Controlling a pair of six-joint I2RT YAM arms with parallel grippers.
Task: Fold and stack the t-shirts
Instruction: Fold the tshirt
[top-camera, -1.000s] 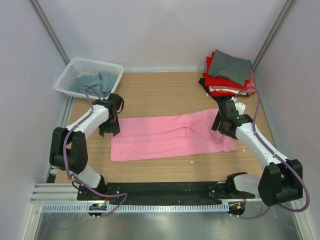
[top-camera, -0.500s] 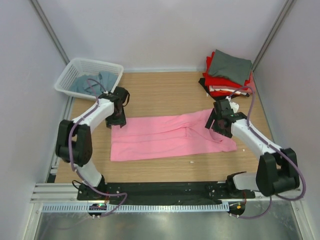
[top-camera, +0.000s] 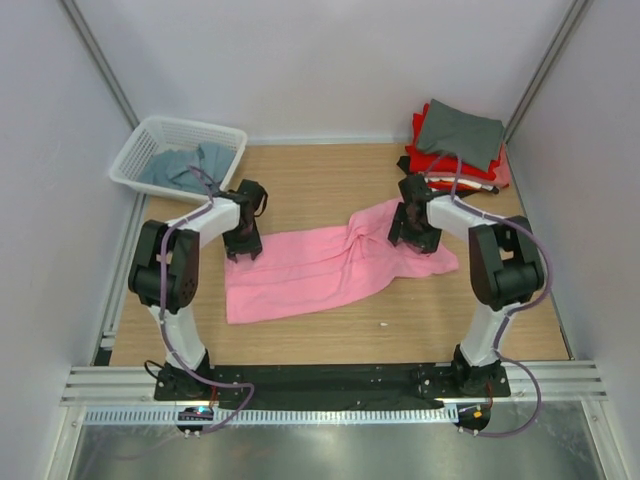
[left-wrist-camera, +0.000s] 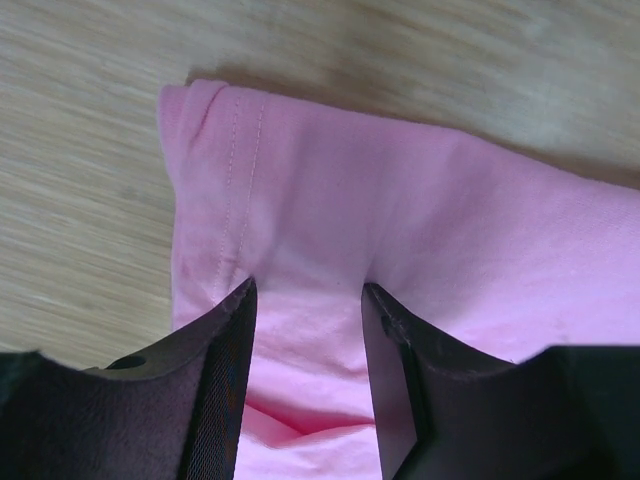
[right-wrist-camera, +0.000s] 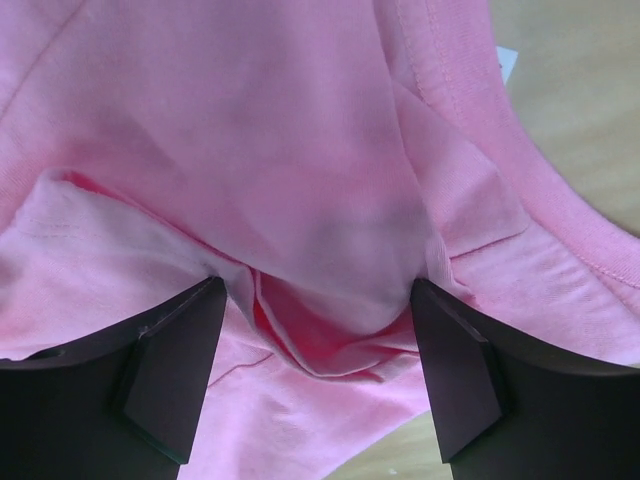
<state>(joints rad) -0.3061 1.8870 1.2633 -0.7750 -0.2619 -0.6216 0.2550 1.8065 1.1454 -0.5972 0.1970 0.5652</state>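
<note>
Basket: upper left of the frame, the white lattice basket (top-camera: 196, 124) holds a crumpled grey-blue t-shirt (top-camera: 190, 165), which I take to be waiting its turn.
Left gripper: my left gripper (top-camera: 243, 245) is down on the upper-left corner of the pink t-shirt (top-camera: 320, 268). Its jaws are pinched onto a tuck of cloth just inside the hem. I read that as an anchor, so this end can't slide while the other end is worked.
Pink t-shirt: it lies across the middle of the frame. The left half is flat and the right half is drawn into ridges running up toward my other arm. The fold looks half done.
Right gripper: my right gripper (top-camera: 412, 232) is at the shirt's upper-right end. Its jaws sit wider, but a thick bunch of pink is gathered between them and looks clamped, probably ready to carry that end over.
Pile: upper right, a folded grey t-shirt (top-camera: 460, 130) tops the red t-shirts (top-camera: 440, 163), parked in the corner away from the folding spot.
Worktop: the worktop (top-camera: 320, 185) is light wood grain, with a small white speck just below the shirt's lower edge.
Room: pale plain walls (top-camera: 320, 60) on three sides, with metal uprights in the far corners.
</note>
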